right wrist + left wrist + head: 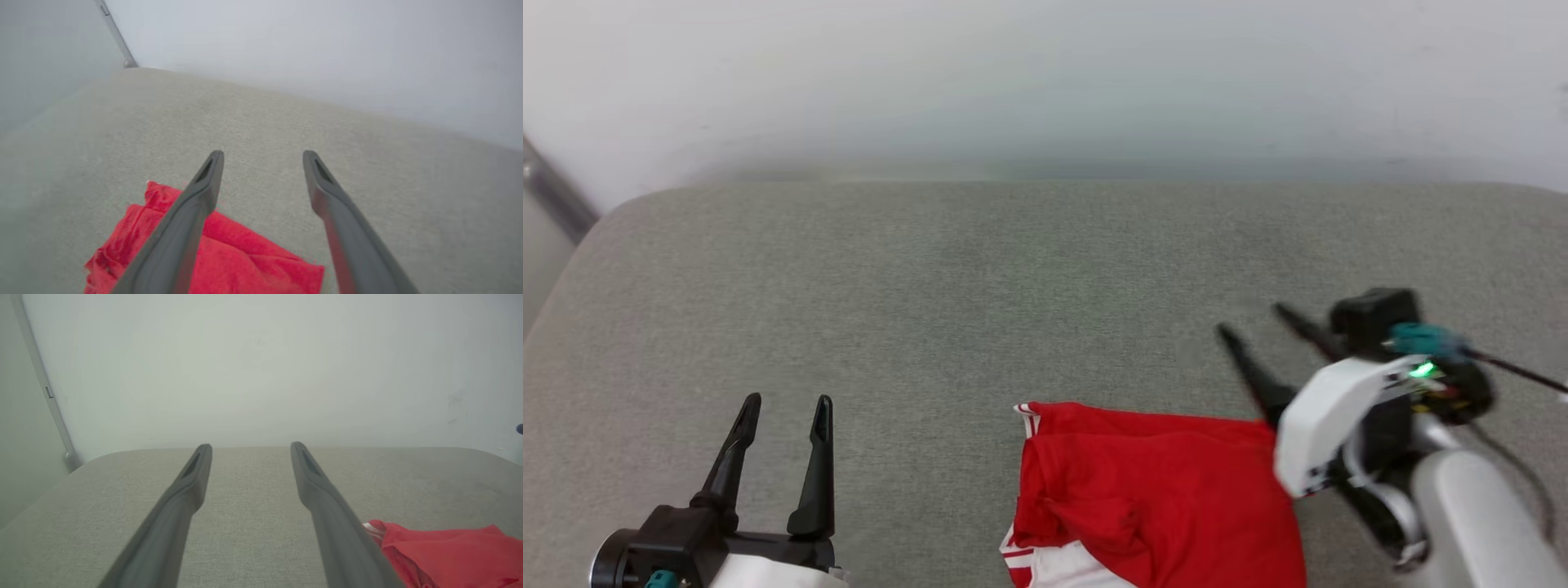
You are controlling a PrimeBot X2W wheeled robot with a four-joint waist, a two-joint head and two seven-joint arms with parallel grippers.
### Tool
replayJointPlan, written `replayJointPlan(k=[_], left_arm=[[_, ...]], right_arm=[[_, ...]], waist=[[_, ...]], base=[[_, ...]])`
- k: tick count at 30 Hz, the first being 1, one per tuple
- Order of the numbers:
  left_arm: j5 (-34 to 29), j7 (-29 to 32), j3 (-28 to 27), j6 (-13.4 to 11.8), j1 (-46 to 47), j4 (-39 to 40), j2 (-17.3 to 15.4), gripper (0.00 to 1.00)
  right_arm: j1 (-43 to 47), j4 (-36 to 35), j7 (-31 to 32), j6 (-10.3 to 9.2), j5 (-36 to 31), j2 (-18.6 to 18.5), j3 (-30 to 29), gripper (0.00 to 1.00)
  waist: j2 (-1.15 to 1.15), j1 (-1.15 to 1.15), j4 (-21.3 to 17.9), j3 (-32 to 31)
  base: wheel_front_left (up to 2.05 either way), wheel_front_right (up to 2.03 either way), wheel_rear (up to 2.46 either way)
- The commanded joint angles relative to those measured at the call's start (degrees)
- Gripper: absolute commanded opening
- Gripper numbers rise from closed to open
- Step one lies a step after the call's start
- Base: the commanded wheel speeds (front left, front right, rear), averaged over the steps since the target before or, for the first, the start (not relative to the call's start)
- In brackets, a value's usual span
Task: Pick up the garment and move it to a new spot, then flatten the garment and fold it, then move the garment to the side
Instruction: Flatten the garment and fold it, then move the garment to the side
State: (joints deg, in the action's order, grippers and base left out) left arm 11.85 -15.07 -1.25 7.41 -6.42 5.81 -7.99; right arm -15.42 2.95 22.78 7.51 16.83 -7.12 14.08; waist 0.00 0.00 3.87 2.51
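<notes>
**On the grey cushion: folded jersey, near right; both grippers empty**

Head view. Item: the garment (1160,490), red with white striped trim showing at its left corners, lies as a compact, roughly rectangular bundle on the grey cushion (931,286), at the near edge and right of centre. Its top layer is mostly smooth, with a few creases near the left side. The left gripper (789,400) sits at the lower left, well apart from the cloth, jaws wide and holding nothing. The right gripper (1251,318) stands just past the garment's far right corner, jaws spread and empty.

Left wrist view. Both fingers of the left gripper point over bare cushion toward the pale wall (261,367). A corner of the red cloth shows to their right, untouched.

Right wrist view. The right gripper's fingers are parted wide with only cushion between the tips. The red bundle lies below and to their left. The nearer finger does not touch the cloth.

Status, as judged: flattening and folding look complete. The bundle already sits off to one side, so the last move is either done or needs only a short further shift.
</notes>
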Motion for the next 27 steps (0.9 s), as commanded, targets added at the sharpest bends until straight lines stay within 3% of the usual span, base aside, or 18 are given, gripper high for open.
replayJointPlan(k=[1,6,10,16,27], left_arm=[[-0.12,-0.13,0.13,0.05,0.79,0.14,0.27,1.00],[-0.09,-0.13,0.11,0.05,1.16,0.14,0.32,1.00],[-0.03,-0.13,0.38,0.05,1.30,0.32,0.38,1.00],[0.39,-0.13,1.12,0.05,0.88,0.27,0.03,1.00],[0.43,-0.13,1.88,0.06,0.60,0.09,-0.29,1.00]], right_arm=[[-0.54,-0.75,-1.39,-0.03,-1.44,-1.52,-1.14,1.00],[1.71,-3.86,-7.99,-0.05,-6.17,-6.55,-5.31,1.00],[5.31,-6.36,-13.87,-0.03,-7.79,-7.49,-9.56,1.00],[12.48,-9.58,-22.08,-0.03,-7.90,-4.08,-15.74,1.00],[19.41,-10.21,-30.06,-0.04,-10.41,1.43,-16.91,1.00]], waist=[[0.00,0.00,-0.63,0.39],[0.00,0.00,-1.63,0.92],[0.00,0.00,-1.89,1.19],[0.00,0.00,-1.58,1.31],[0.00,0.00,-0.96,1.52]], base=[[0.00,0.00,0.00],[0.00,0.00,0.00],[0.00,0.00,0.00],[0.00,0.00,0.00],[0.00,0.00,0.00]])
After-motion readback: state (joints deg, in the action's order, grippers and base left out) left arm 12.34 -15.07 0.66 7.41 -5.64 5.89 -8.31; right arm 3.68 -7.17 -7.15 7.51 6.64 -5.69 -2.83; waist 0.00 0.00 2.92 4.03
